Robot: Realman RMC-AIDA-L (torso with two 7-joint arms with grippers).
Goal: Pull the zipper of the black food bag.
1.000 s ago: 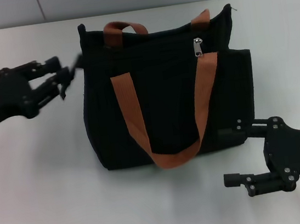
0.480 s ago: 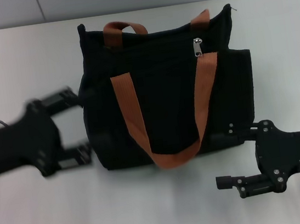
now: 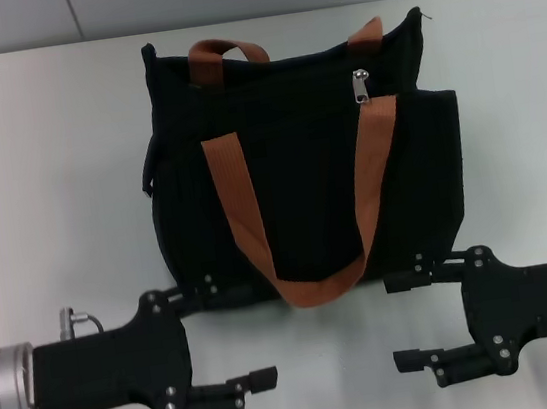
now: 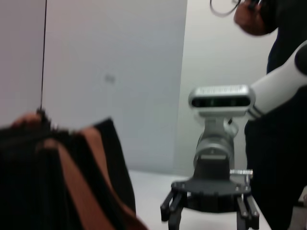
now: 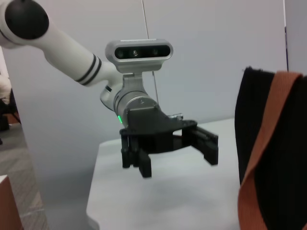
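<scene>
- Bag [image 3: 303, 160] stands upright mid-table, opening on top, orange handles [image 3: 309, 280] draped down its front face.
- Zipper pull [image 3: 363, 85] sits near the top seam, toward the bag's right end, next to the right handle strap. Can't tell from here which end is shut, so how far the zip has run is unclear.
- Left gripper [image 3: 232, 336] is at the near edge of the table, just off the bag's bottom-left corner, fingers spread, holding nothing.
- Right gripper [image 3: 419, 316] mirrors it at the bottom-right corner, also spread and empty.
- Both point inward, facing each other across the bag's bottom edge. Each wrist view shows the other one [image 4: 209, 206] [image 5: 168, 143] with fingers apart and a bag corner [image 4: 57, 182] [image 5: 268, 143] in frame.
- Judgement: this low, symmetric pose fits either a parked/rest stance or a staging one. Nothing grips the bag or pull.
- Room: open table [image 3: 50, 193] left and right of the bag. The far side is tighter, with the wall right behind the top seam.
- The near handle loop hangs between the two grippers, a snag risk for any move straight up over the front face.
- The pull is small and lies flat on fabric. It would need a fine pinch, likely with the bag braced.
</scene>
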